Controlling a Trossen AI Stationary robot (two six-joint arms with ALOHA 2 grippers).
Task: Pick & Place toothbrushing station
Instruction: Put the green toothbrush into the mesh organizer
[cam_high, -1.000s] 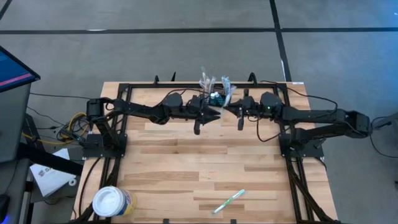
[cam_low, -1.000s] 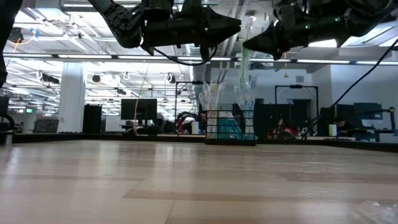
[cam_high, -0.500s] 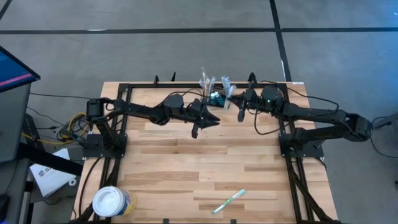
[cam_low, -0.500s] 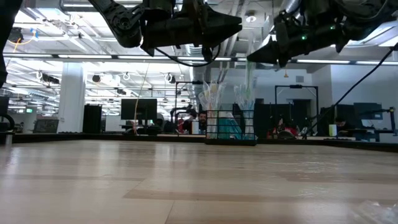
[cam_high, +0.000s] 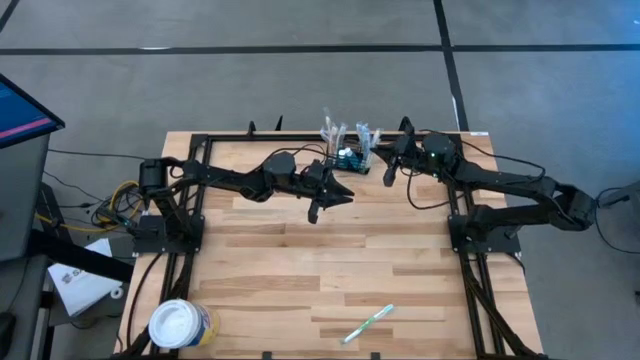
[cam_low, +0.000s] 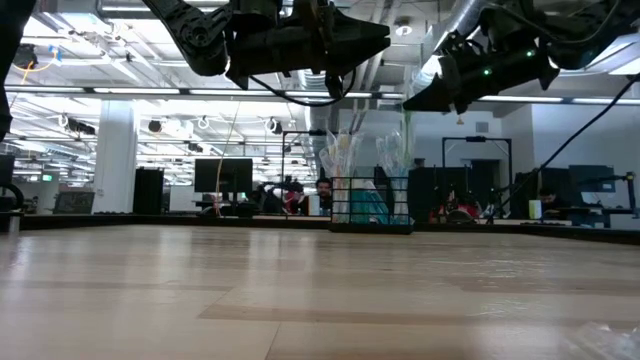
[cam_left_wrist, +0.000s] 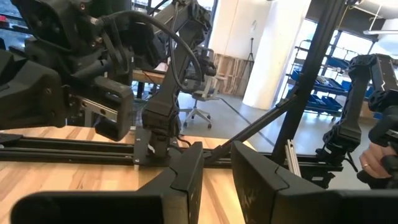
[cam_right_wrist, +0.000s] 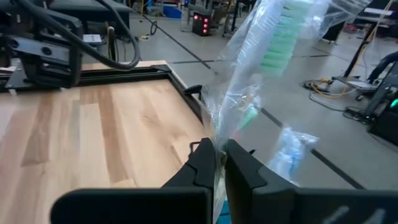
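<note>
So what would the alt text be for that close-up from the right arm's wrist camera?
The right pincer is shut on a clear plastic wrapper holding a green-and-white toothbrush, which angles up and away from the fingers. Behind lie the wooden table, its black frame, and a second wrapped brush.

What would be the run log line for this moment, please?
right gripper: shut on wrapped toothbrush, above caddy | left gripper: beside caddy, empty
</note>
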